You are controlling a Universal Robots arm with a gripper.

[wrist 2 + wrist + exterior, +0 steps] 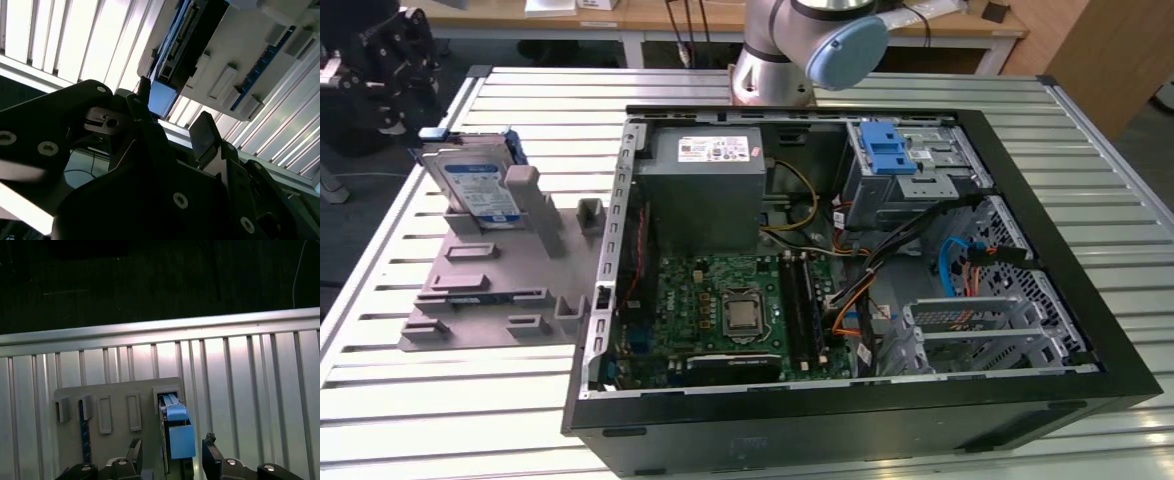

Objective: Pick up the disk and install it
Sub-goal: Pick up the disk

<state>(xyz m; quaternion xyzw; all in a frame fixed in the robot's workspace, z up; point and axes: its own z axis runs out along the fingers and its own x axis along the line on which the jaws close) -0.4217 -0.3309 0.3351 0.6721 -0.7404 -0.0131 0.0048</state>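
Disk stands on edge in grey fixture, slatted table, exterior view's left of open computer case. Gripper just beside its blue end, fingers spread, grasping nothing.

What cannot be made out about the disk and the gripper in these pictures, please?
- Exterior view: the lower part of the disk is hidden behind the posts of the grey holder.
- First wrist view: the gripper is cut off by the picture's edge, and how near it is to the disk cannot be judged.
- Second wrist view: the disk is seen edge-on in shadow, so its label is hidden.
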